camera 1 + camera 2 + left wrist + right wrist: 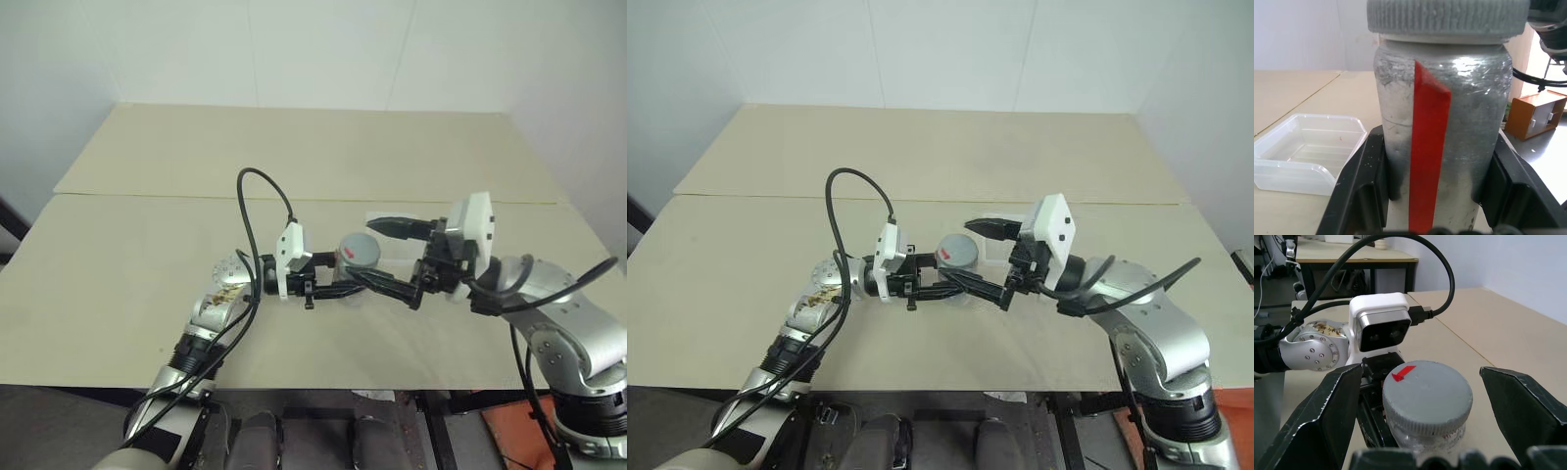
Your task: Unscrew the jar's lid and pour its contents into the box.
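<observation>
Upright, lid (1426,390) on top, jar (1442,147) pinched by left gripper (338,284); right gripper (392,257) spread.

Left gripper (345,284) was clamped on the jar (359,257), lid (360,248) on, red mark facing me. Right gripper (392,257) sat spread wide, one finger beyond the lid, one nearer me. Box (397,235) lay just behind on the table (294,157).

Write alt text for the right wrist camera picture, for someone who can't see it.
The right pincer stands open around a grey lid with a red mark, one black finger on each side and neither touching it. The lid is still on its jar, with the other arm's white wrist camera behind it above a beige table.
</observation>
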{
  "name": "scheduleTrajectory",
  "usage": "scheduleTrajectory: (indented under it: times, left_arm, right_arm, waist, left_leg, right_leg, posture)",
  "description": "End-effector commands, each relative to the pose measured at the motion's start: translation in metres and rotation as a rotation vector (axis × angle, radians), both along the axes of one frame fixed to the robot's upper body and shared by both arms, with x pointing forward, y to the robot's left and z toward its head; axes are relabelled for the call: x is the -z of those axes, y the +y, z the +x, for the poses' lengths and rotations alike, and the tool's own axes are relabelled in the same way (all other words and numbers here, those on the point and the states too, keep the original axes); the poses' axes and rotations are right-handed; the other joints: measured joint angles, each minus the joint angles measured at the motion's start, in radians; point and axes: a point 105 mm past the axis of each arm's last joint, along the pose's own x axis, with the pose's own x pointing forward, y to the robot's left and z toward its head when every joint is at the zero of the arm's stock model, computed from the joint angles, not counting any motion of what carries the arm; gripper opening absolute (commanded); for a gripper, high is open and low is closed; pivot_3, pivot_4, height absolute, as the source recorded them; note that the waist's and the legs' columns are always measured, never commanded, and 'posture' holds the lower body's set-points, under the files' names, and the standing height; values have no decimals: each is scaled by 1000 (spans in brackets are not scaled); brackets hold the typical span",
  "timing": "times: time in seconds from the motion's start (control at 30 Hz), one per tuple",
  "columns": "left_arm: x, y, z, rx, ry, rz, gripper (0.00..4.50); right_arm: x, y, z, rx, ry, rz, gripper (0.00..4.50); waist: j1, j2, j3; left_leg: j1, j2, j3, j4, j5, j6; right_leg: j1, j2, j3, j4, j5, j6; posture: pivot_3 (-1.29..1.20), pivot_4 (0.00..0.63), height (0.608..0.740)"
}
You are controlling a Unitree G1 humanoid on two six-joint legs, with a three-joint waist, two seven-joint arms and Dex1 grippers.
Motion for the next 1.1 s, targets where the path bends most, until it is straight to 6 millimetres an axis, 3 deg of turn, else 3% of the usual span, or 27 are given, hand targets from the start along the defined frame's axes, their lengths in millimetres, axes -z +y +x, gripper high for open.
scheduleTrajectory:
  times: [0.03,0.4,0.5,0.6,0.93,1.1]
  left_arm:
    - [-19,-4,-6,33,-62,-70,2061]
    - [-14,-4,-7,41,-78,-50,2061]
    - [-13,-4,-6,42,-80,-45,2061]
    - [-12,-2,-6,48,-81,-37,2061]
    - [-11,1,-3,44,-77,-24,2061]
    - [1,3,-5,44,-75,13,2061]
  right_arm:
    - [-8,4,0,-15,-24,10,4454]
    - [-7,2,1,-2,-10,16,4454]
    - [-7,2,2,7,-10,20,3881]
    - [-6,2,1,11,-17,13,3015]
    - [-8,2,2,24,-32,19,3015]
    - [-29,-9,5,67,-35,159,3015]
  waist:
    - [0,0,0]
    - [0,0,0]
    - [0,0,0]
    - [0,0,0]
    - [0,0,0]
    - [0,0,0]
  left_leg:
    - [0,0,0,0,0,0]
    - [0,0,0,0,0,0]
    - [0,0,0,0,0,0]
    - [0,0,0,0,0,0]
    - [0,0,0,0,0,0]
    - [0,0,0,0,0,0]
  right_leg:
    - [0,0,0,0,0,0]
    - [0,0,0,0,0,0]
    - [0,0,0,0,0,0]
    - [0,0,0,0,0,0]
    - [0,0,0,0,0,0]
    - [0,0,0,0,0,0]
  posture:
    - [0,150,740]
    - [0,150,740]
    - [0,150,740]
    - [0,150,740]
    - [0,150,740]
    - [0,150,740]
